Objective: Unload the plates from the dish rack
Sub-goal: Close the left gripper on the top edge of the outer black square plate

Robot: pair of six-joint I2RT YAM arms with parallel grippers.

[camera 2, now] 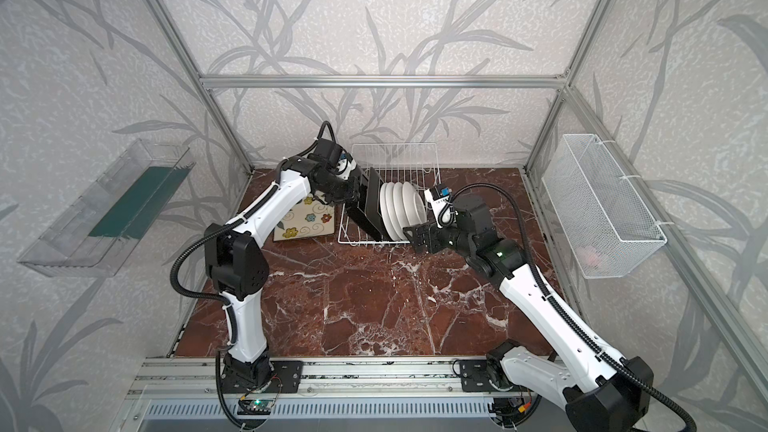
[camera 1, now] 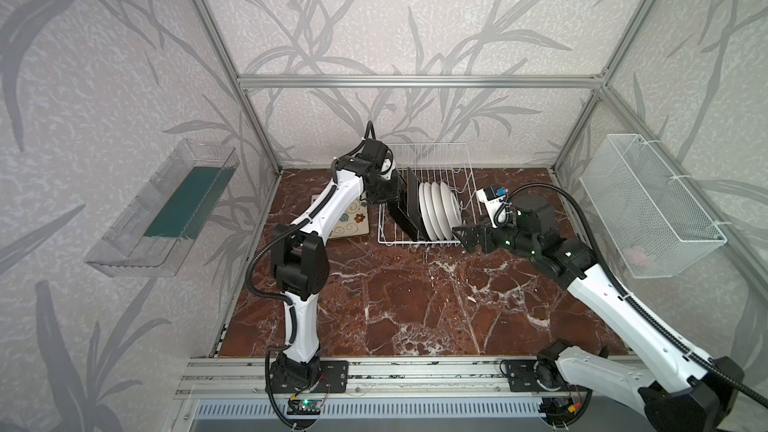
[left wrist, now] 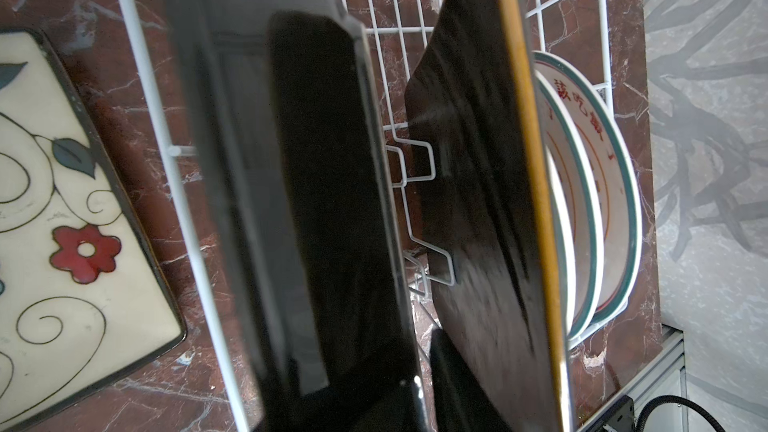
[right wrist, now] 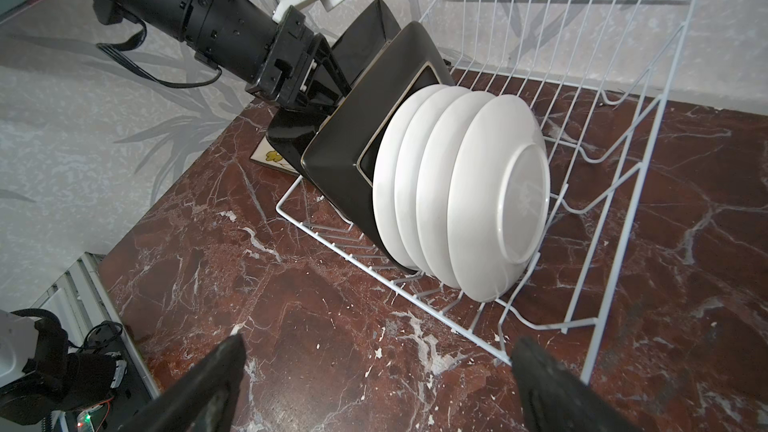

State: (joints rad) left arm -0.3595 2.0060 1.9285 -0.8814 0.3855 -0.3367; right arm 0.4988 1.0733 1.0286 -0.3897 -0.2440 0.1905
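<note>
1. Step in hand, as I read it: the left gripper (right wrist: pixel 332 81) is taking the leftmost square plate (right wrist: pixel 291 135), black back showing, at the left end of the dish rack (camera 1: pixel 432 160). The fingers sit at its top edge. No view shows whether they are clamped or only straddling it.
2. The right gripper (right wrist: pixel 380 342) is spread wide and empty, hovering over the tabletop (camera 1: pixel 415 305) near the rack's near right corner.
3. Layout: a flowered plate (camera 1: pixel 349 218) lies face up on the tabletop just left of the rack. The other black-backed square leans in the rack, and four round white plates (right wrist: pixel 478 201) stand to their right.
4. Get a full bite on the rim before lifting. The glaze looks glossy, so probably slippery.
5. Pull along the plate's own lean, up and left, so its bottom edge clears the prongs without dragging the neighbouring square (right wrist: pixel 353 151).
6. The wire rack looks light and could shift if a plate snags. The right gripper is well placed to pin the near rim.
7. Likely drop spot is on top of the flowered plate: lay it flat, release low.
</note>
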